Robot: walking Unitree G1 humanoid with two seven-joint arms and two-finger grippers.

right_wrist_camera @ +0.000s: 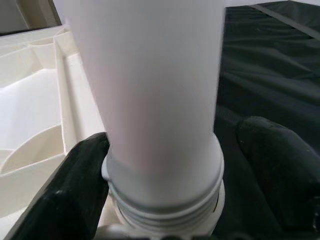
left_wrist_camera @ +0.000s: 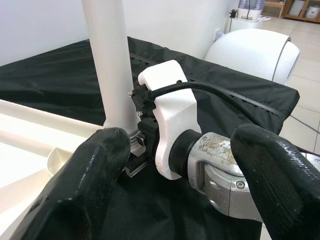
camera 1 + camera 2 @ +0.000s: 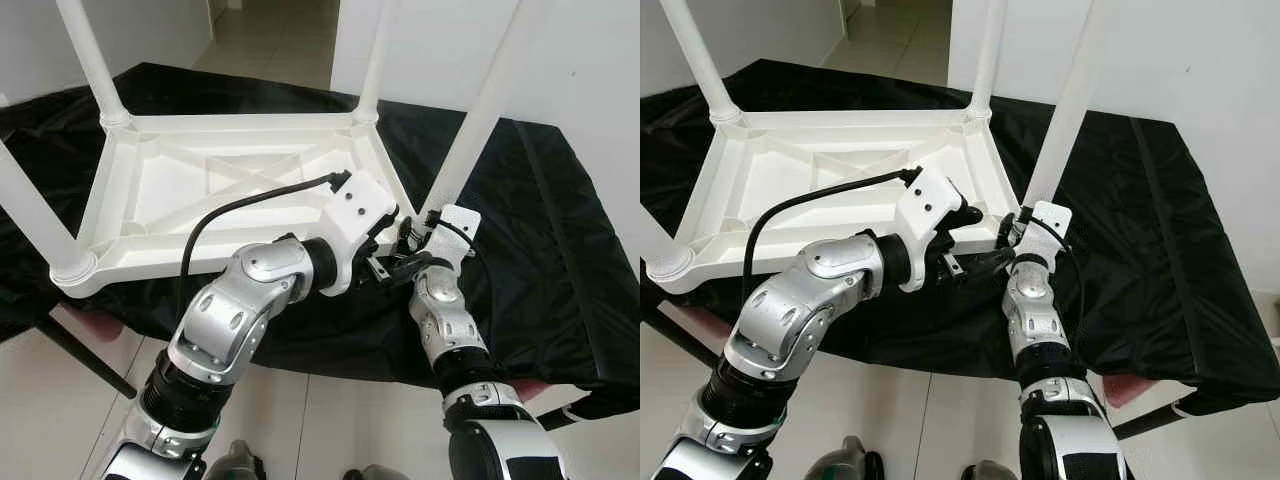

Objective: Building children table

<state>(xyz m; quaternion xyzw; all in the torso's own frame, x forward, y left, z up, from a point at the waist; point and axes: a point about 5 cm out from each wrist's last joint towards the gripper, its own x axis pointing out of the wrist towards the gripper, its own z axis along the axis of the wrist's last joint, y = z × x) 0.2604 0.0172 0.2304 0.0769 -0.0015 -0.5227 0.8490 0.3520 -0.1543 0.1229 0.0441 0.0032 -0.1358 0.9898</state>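
Nothing here carries writing I can read: no label, brand, number or sign. The white table underside (image 3: 200,190), its legs and the black cloth (image 3: 540,260) look plain, though fine moulded marks may be too small to tell.

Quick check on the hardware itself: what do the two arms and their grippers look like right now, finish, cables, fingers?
Both arms are silver metal with rounded, segmented joints and black collars. The left arm ends in a white wrist housing fed by a looping black cable. The right arm carries a smaller white wrist plate with a thin black cable. The left gripper's black fingers look thick, matte and rounded, as do the right gripper's fingers.
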